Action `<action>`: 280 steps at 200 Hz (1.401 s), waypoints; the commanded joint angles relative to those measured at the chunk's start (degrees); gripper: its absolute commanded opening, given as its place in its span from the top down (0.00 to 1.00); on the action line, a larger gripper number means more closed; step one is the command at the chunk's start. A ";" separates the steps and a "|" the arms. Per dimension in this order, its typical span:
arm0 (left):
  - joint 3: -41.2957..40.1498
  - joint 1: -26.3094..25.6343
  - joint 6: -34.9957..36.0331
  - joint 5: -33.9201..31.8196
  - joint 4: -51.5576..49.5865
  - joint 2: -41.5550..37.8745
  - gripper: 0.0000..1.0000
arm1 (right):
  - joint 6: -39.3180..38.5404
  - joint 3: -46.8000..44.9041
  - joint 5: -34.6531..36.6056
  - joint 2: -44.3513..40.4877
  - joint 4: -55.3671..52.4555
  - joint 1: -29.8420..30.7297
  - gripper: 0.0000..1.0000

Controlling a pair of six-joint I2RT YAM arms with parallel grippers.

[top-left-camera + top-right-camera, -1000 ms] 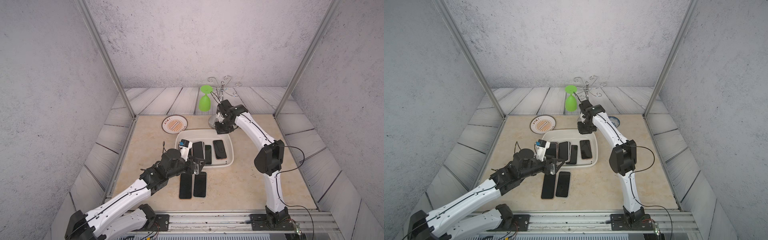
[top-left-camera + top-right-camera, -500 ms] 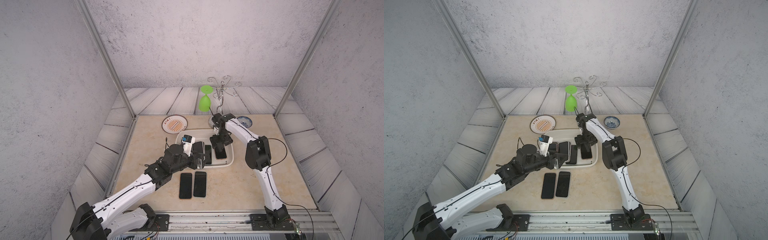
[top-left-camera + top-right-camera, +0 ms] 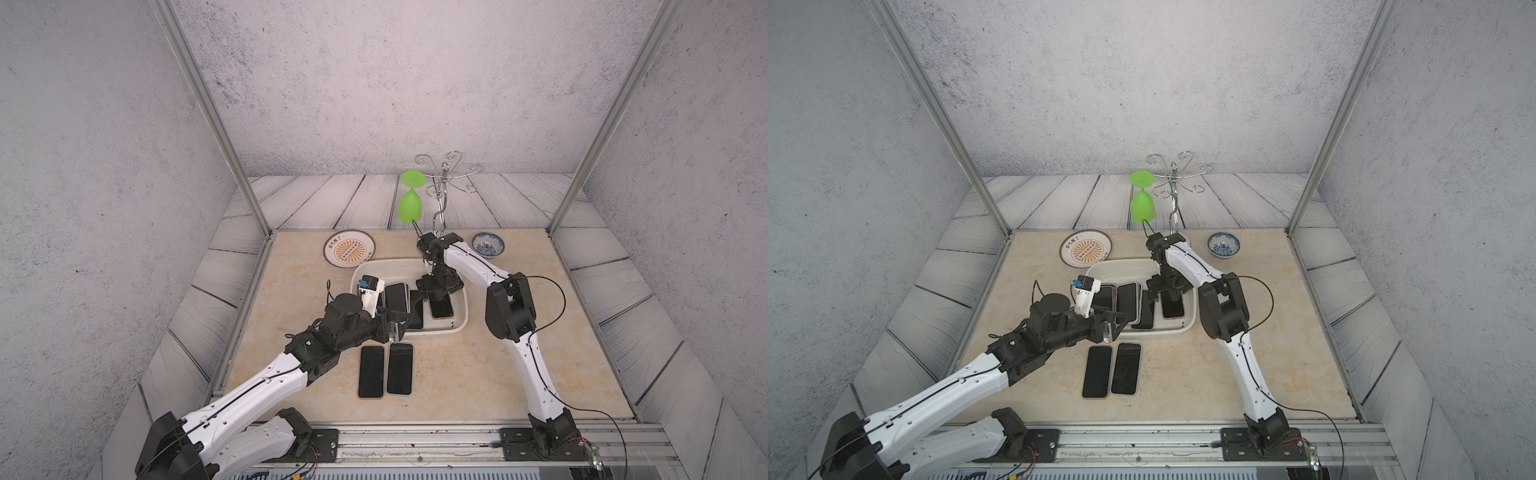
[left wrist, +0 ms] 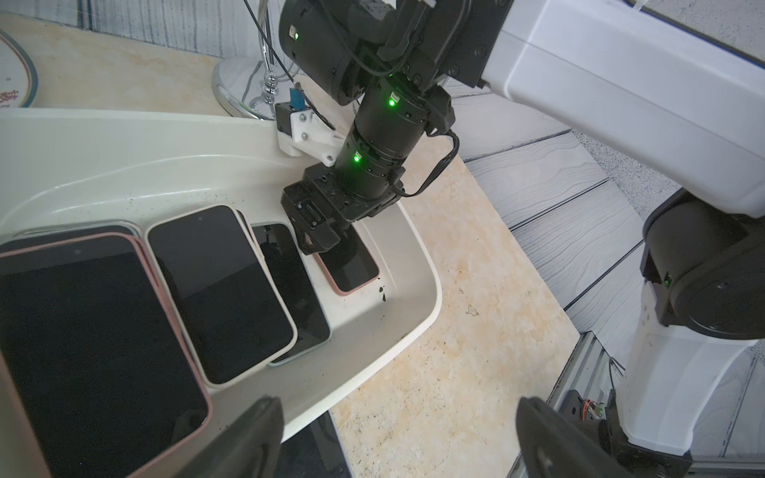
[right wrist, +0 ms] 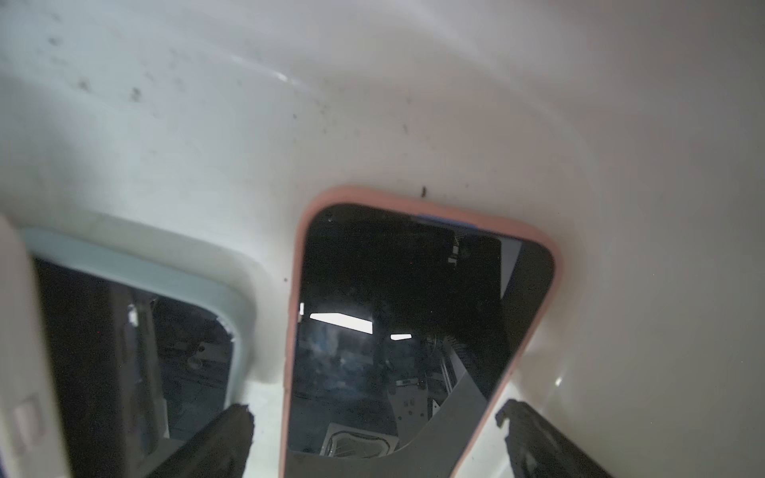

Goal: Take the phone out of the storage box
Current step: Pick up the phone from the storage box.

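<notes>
The white storage box holds a row of phones. The left gripper hovers at its near rim, fingers spread wide and empty. The right gripper reaches into the box, fingers open on either side of the pink-cased phone, which lies flat by the box's right wall.

Even diffuse light, soft shadows. Top views sharp, edges bowed. Right wrist view dim, blurred; glare on phone.
</notes>
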 commanded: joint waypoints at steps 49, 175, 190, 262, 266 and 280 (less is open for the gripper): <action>-1.93 1.05 -0.01 -0.24 -0.43 -1.42 0.06 | 3.00 -2.61 5.80 6.18 -1.57 -1.20 0.01; -3.53 2.26 -0.41 -0.49 -2.81 -3.35 0.06 | 3.14 -2.93 -6.43 8.92 0.77 -1.04 0.01; -3.45 2.38 -0.39 -0.58 -3.47 -3.62 0.06 | 2.00 -2.51 -4.32 9.65 -1.72 -0.97 0.01; -3.73 2.43 -1.01 -1.20 -5.12 -5.66 0.06 | 1.23 -9.60 0.00 7.36 -3.63 -1.31 0.01; -3.71 2.46 -0.96 -1.23 -5.09 -5.72 0.06 | 1.14 -9.92 -0.04 7.26 -3.49 -1.39 0.01; -3.81 2.38 -1.06 -1.54 -5.27 -6.10 0.06 | 0.89 -10.34 0.27 7.14 -3.53 -1.43 0.01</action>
